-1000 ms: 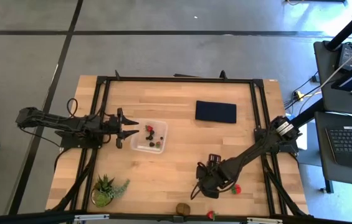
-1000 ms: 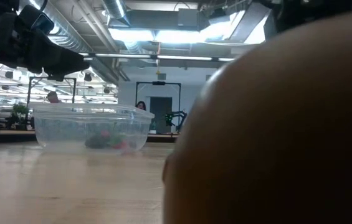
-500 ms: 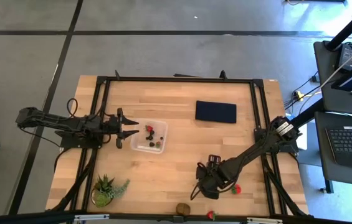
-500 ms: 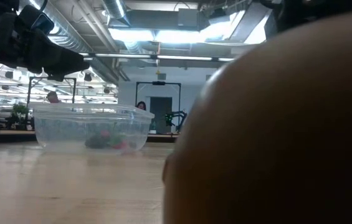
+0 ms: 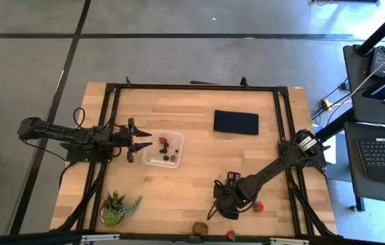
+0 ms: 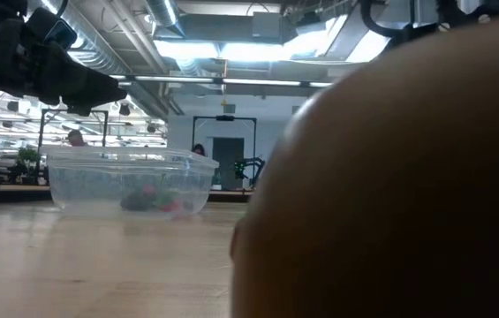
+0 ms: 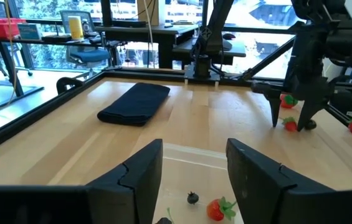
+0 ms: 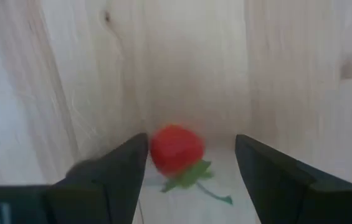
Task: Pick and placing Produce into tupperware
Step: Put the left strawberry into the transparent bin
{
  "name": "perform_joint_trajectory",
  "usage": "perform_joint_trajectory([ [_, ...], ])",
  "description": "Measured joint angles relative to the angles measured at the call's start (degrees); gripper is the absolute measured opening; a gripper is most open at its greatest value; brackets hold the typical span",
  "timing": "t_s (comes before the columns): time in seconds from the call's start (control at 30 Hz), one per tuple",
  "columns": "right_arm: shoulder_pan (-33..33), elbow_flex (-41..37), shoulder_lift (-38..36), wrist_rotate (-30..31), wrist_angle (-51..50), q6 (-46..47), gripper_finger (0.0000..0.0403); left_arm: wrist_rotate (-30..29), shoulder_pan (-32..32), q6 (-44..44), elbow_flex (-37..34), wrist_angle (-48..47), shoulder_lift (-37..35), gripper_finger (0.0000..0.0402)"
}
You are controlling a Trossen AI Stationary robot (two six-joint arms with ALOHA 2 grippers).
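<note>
High view shows the tupperware (image 5: 163, 150) left of centre already holding a few berries and a strawberry, left gripper (image 5: 146, 141) spread above its edge, while right gripper (image 5: 227, 206), jaws spread, straddles another strawberry (image 8: 176, 149) on the tabletop (image 5: 199, 177); a kiwi (image 5: 200, 229) and two more strawberries remain.

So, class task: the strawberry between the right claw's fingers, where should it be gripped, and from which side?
Grip the strawberry across its rounded red body, coming straight down from above. It lies on its side on the table, green top trailing away, so the leaves give no firm hold. The right claw already hangs open with a finger on either side of the body, apparently not touching.
</note>
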Motion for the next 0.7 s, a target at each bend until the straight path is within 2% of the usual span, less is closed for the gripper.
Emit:
perform_joint_trajectory([
  [0.2, 0.02, 0.07, 0.25, -0.3, 0.0, -0.04, 0.0234, 0.0, -0.01, 0.0, 0.01, -0.03, 0.0, 0.0166],
  [0.7, 0.04, 0.07, 0.32, -0.44, -0.01, -0.2, 0.011, 0.0, 0.01, 0.0, -0.01, -0.03, 0.02, 0.017],
])
